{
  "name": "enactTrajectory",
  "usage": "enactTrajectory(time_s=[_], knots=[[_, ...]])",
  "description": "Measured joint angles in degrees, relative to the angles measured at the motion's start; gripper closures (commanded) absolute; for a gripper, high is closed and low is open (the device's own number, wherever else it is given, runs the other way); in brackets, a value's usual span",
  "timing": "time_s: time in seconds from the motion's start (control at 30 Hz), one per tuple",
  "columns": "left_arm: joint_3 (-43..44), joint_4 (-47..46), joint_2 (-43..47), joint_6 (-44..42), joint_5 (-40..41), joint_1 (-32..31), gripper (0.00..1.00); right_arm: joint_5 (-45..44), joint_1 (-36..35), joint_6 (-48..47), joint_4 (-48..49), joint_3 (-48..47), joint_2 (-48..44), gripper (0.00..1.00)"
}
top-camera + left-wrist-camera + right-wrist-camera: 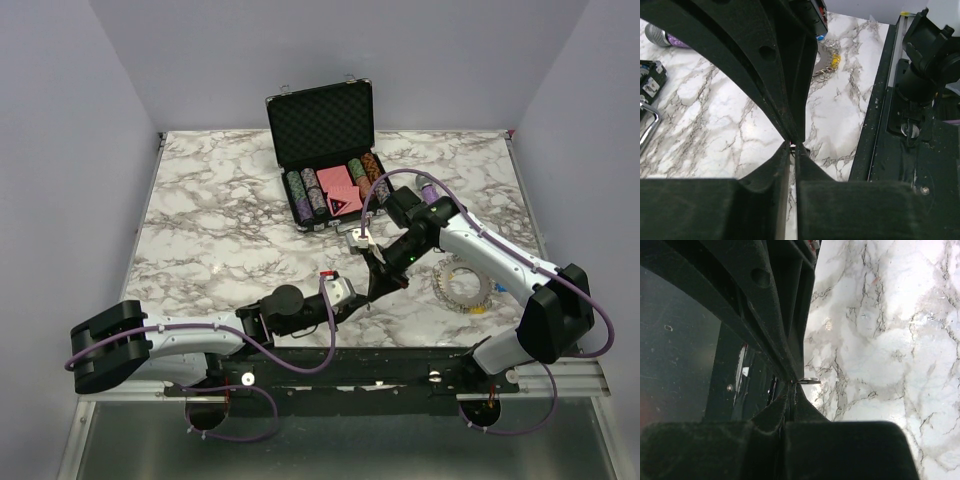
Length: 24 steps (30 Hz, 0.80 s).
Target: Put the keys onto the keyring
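The right gripper was clenched on a key, whose thin silver blade projected at the fingertips. The left gripper was nearly closed; any hold was undetermined. The keyring, silver and fringed, lay flat beside the fingers, apart from them. Beyond were the marble table, an open chip case and lilac walls.

We see marble-pattern table, white with grey-brown veins, filling middle of top view
We note plain pale lilac-grey back wall, left wall, right wall, closing table in on three sides
Thin pale rim along table's left edge
Black rail along near edge
Below rail, dull grey-green surface; we cannot tell floor from shelf
Light even and soft; bright sheen on marble in right wrist view
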State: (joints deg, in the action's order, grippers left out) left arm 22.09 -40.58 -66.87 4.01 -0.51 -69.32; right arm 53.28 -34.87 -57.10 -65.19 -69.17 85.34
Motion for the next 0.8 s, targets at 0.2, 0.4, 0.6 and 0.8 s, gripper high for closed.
enactTrajectory(time_s=[0.2,0.4,0.6,0.8], knots=[[0.0,0.0,0.0,-0.2,0.1,0.1,1.0,0.0,0.0,0.0,-0.5,0.0,0.0,1.0],[-0.1,-0.2,0.1,0.4,0.1,0.2,1.0,0.3,0.0,0.1,-0.4,0.0,0.0,0.89],[-2.1,-3.3,1.2,3.0,0.9,0.7,1.0,2.0,0.0,0.3,0.0,0.0,0.0,0.87],[-3.8,-6.0,2.2,5.2,1.6,0.9,1.0,3.4,0.0,0.8,0.5,-0.1,0.0,0.82]])
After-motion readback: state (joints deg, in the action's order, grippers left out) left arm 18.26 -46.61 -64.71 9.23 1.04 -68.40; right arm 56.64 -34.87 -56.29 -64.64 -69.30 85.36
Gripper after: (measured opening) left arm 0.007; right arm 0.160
